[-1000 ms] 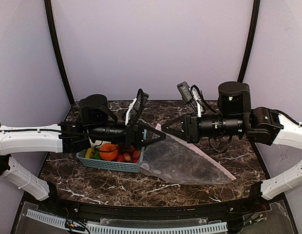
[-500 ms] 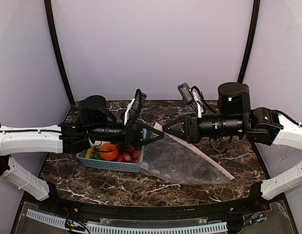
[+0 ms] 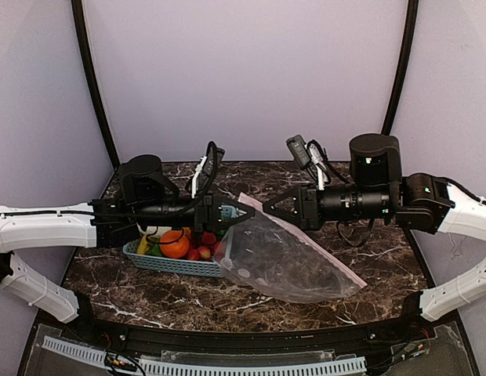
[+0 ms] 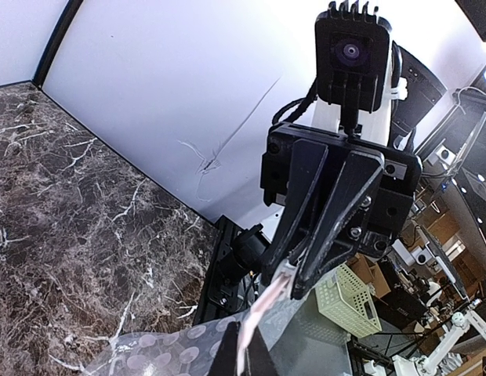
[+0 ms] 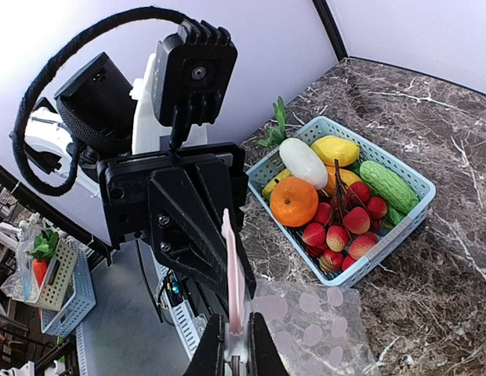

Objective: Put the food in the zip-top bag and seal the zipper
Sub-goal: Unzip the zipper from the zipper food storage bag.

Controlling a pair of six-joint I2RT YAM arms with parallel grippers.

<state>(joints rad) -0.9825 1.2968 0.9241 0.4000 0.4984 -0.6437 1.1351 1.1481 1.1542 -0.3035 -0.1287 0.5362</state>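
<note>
The zip-top bag is clear with pale dots and hangs slack between both grippers, its lower part resting on the table. My left gripper and right gripper face each other tip to tip. Both are shut on the pink zipper strip along the mouth edge, which also shows in the left wrist view. The food stays in the light blue basket: an orange, a white radish, a green cucumber, red lychees and yellow pieces.
The basket stands on the marble table at the left, partly under my left arm. The bag covers the middle and right of the table. Purple walls close in the back and sides.
The left gripper has drawn back to the left. The bag's mouth edge has risen and its far right end has slid left, so the bag hangs more bunched.
</note>
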